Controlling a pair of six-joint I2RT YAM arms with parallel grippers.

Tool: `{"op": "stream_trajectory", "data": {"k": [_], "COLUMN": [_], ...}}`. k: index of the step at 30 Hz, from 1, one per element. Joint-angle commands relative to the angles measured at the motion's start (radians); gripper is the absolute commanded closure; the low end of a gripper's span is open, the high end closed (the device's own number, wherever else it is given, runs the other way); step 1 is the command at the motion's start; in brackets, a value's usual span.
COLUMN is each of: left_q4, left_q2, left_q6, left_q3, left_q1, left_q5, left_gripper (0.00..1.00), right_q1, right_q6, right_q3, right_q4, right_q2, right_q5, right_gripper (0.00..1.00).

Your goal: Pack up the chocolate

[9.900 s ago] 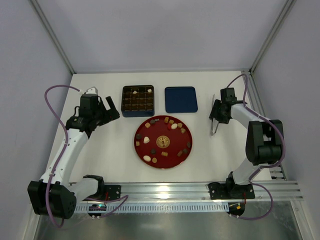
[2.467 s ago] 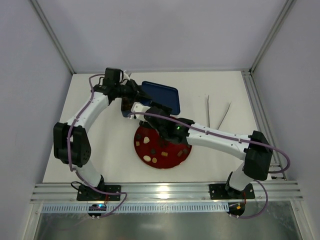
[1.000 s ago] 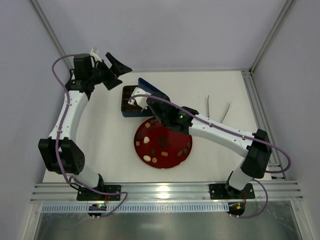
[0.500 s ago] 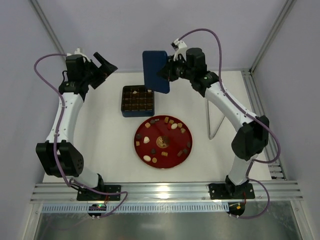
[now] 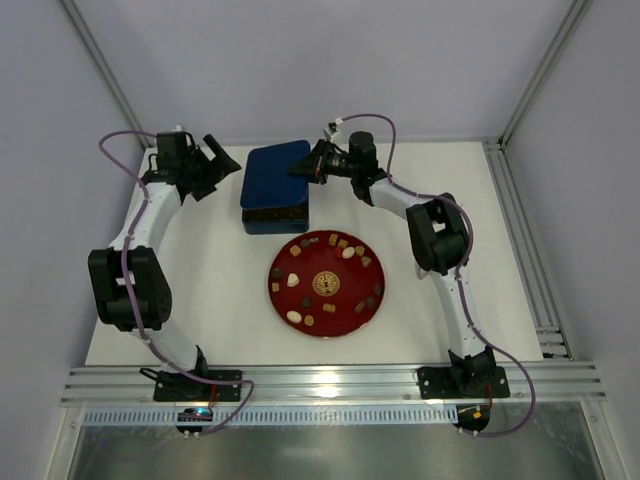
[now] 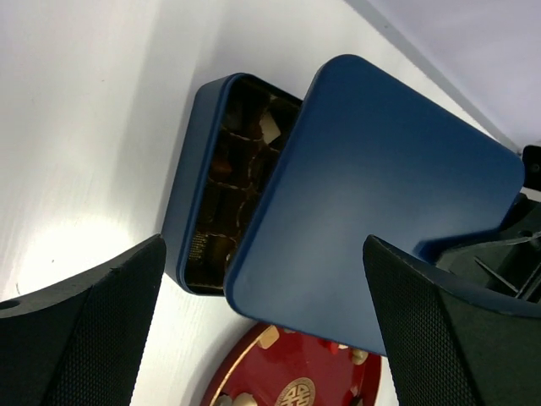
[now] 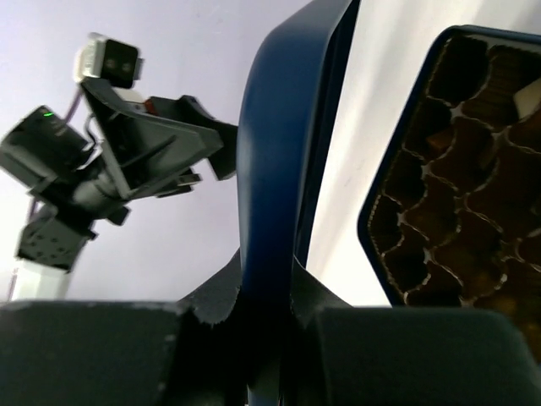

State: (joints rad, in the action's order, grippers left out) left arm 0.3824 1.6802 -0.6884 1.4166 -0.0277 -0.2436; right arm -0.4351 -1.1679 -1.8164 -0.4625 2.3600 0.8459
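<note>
We see the right gripper pinching the right edge of the lid. The right wrist view shows the lid's rim clamped between its jaws. The lid hangs tilted above the tin and covers most of it. In the left wrist view the tin's left cells remain exposed.

The left gripper is spread wide and holds nothing. It sits left of the tin, facing it.

Most chocolate lies scattered on the plate, which sits just in front of the tin. Some pieces occupy tin cells. The cells are dim, so we cannot tell how many.
</note>
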Motion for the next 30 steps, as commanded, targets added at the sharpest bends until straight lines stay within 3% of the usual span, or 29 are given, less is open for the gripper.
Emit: {"op": "stream_trajectory", "data": {"k": [1,9,30], "left_q4": [-0.071,-0.07,-0.108], "left_q2": [0.032,0.127,0.208], "left_q6": [0.041,0.056,0.058], "left_q3": [-0.002,0.008,-0.028], "left_q1": [-0.001,0.005,0.017], "left_q5": [0.029,0.047,0.029], "left_gripper": [0.04,0.06,0.09], "right_q1": [-0.004,-0.002,-0.002], "right_q6": [-0.255,-0.297,-0.188], "right_q3": [-0.09,-0.123,-0.25], "right_q4": [-0.321,-0.331,-0.11], "right_q2": [0.007,0.094,0.225], "right_q5": [0.068,0.07,0.11], "right_gripper": [0.96,0.95,0.91]}}
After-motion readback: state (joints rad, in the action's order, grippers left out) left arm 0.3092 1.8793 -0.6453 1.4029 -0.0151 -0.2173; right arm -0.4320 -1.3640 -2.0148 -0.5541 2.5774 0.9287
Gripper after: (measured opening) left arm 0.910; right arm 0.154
